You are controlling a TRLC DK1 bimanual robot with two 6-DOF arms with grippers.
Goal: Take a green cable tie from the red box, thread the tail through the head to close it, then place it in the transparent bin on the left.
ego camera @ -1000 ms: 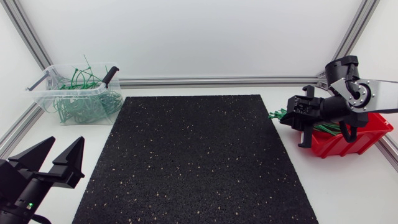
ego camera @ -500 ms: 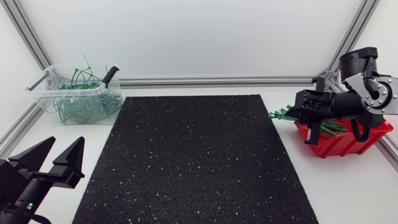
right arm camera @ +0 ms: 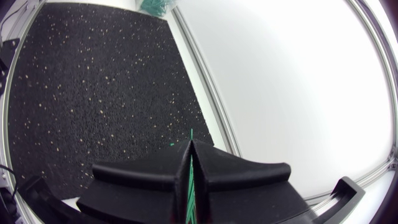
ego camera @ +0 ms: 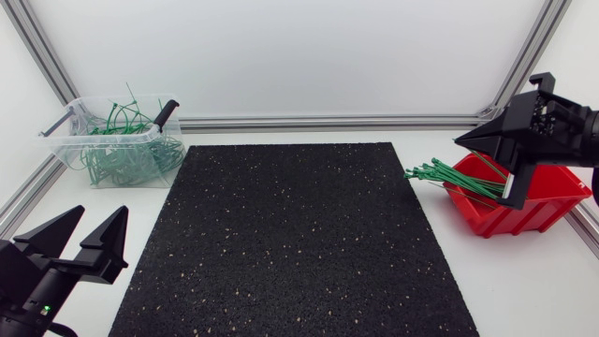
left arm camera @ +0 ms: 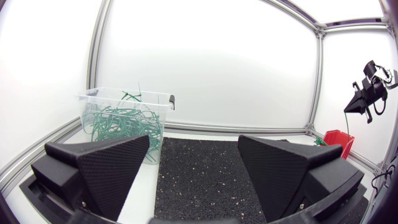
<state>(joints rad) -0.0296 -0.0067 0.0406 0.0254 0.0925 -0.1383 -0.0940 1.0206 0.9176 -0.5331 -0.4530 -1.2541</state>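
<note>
Tangle of looped green ties point(ego camera: 117, 154) fills the transparent bin point(ego camera: 65, 140) at the table's far left corner; individual ties cannot be told apart, and a few stray ends poke above the rim. In front of the bin, at the near left corner, my left gripper point(ego camera: 101, 215) hangs low over the bare table with its arm cut off by the view's edge. Its two broad fingers are spread wide, with nothing between or against them. The left wrist view shows the same wide gap, looking across the speckled black mat point(ego camera: 290, 239) that covers the middle of the table.

Just past the mat's right edge, a bundle of straight green cable ties point(ego camera: 445, 175) sticks out over the front lip of the red box point(ego camera: 538, 211), their tips on the white table. The back of the box is hidden under my right arm, which runs out of view.

My right gripper point(ego camera: 468, 140) is raised above the box, pointing towards the mat. Its fingers are pressed together, pinching a single green cable tie point(right arm camera: 187, 180), seen only as a thin strip in the seam between them, with a short tip standing out beyond. From the left wrist view the tie hangs as a fine line below the fingertips; its head is too small to make out.
</note>
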